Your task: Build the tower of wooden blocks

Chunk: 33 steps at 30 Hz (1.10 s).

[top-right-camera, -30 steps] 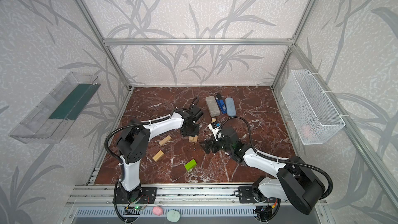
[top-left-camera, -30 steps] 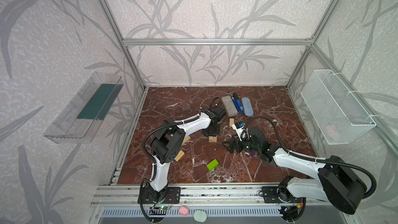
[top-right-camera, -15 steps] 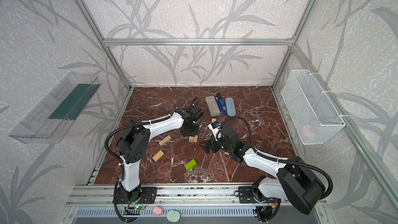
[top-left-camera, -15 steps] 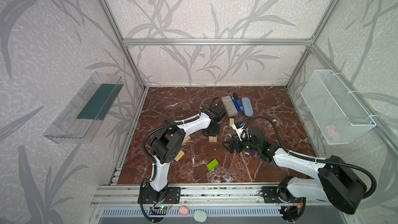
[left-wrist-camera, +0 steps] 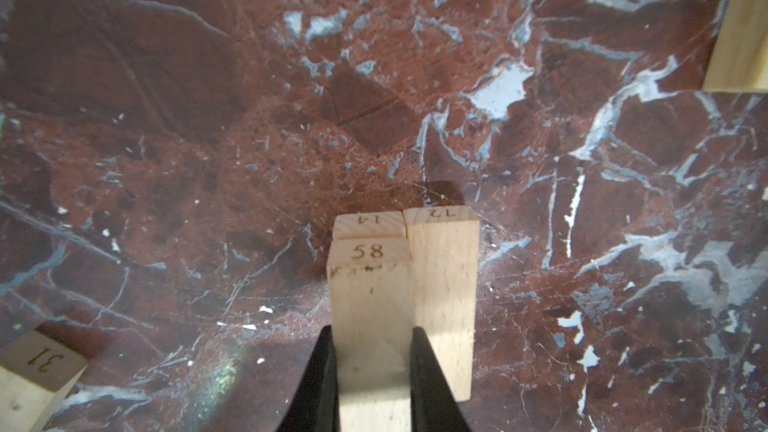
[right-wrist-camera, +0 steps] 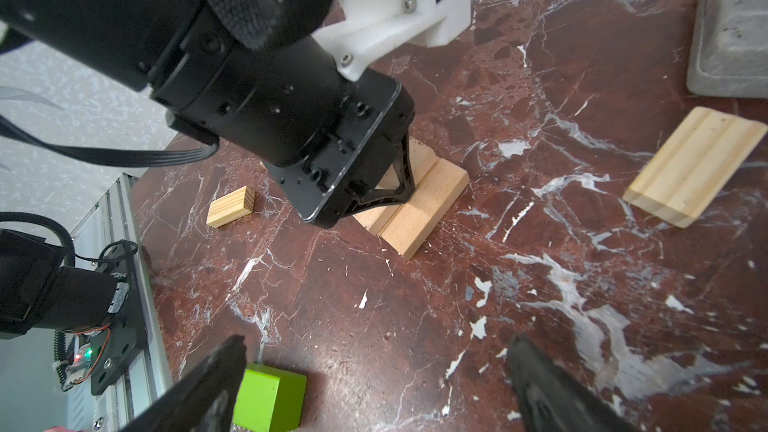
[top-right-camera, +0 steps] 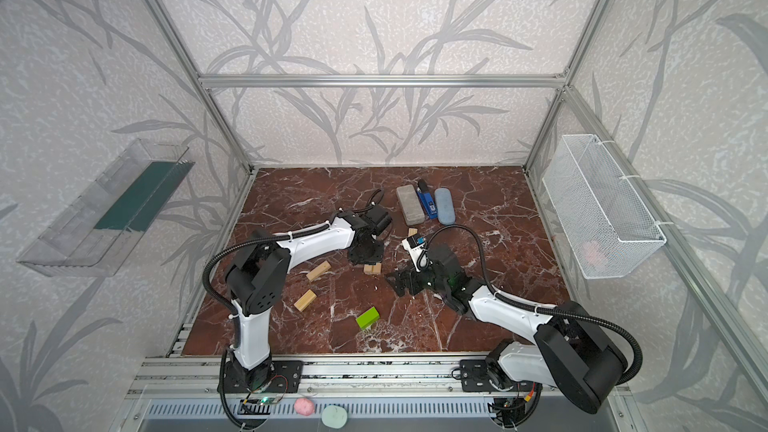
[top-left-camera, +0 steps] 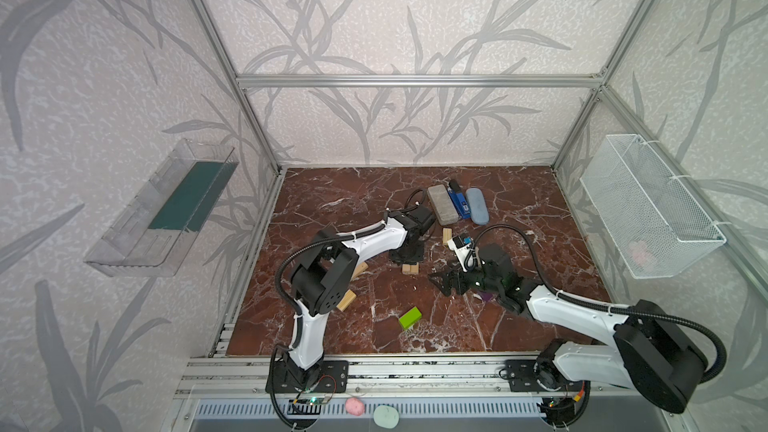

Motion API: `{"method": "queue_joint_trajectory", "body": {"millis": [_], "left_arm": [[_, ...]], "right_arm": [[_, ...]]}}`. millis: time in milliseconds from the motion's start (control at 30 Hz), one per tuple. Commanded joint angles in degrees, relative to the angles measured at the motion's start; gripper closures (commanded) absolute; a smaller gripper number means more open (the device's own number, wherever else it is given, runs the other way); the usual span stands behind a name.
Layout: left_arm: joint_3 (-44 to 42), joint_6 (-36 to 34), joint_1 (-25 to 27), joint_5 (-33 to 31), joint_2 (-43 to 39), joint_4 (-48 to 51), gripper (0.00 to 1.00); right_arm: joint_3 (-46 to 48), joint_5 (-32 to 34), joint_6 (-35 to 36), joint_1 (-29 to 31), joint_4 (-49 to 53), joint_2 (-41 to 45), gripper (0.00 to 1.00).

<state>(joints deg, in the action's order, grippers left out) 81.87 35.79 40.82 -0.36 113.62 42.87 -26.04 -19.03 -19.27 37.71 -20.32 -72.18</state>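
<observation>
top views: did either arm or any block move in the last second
Nothing visibly changed. The left gripper stays shut on a wood block at the paired blocks, the right gripper stays open and empty nearby, and the lime-green block lies where it was.

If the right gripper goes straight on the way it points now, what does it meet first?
Probably the left gripper, at the two pale wood blocks side by side; only bare marble table lies between it and the right gripper, though depth is unclear.
</observation>
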Motion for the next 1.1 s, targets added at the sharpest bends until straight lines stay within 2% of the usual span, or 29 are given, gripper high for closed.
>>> {"method": "queue_joint_trajectory", "body": {"millis": [0, 567, 800, 1067], "left_arm": [[0.1, 0.3, 0.1, -0.9, 0.4, 0.6, 0.93], [1.7, 1.2, 0.0, -0.7, 1.4, 1.4, 0.9], [1.9, 1.4, 0.0, -0.9, 1.4, 1.6, 0.8], [2.2, 1.5, -0.1, -1.2, 1.5, 1.9, 0.76]], "right_arm": [[0.6, 0.1, 0.5, -0.3, -1.1, 0.8, 0.03], [0.6, 0.0, 0.5, -0.3, -1.1, 0.9, 0.03], [0.6, 0.0, 0.5, -0.3, -1.0, 0.9, 0.03], [0.6, 0.0, 0.5, -0.3, -1.0, 0.9, 0.03]]}}
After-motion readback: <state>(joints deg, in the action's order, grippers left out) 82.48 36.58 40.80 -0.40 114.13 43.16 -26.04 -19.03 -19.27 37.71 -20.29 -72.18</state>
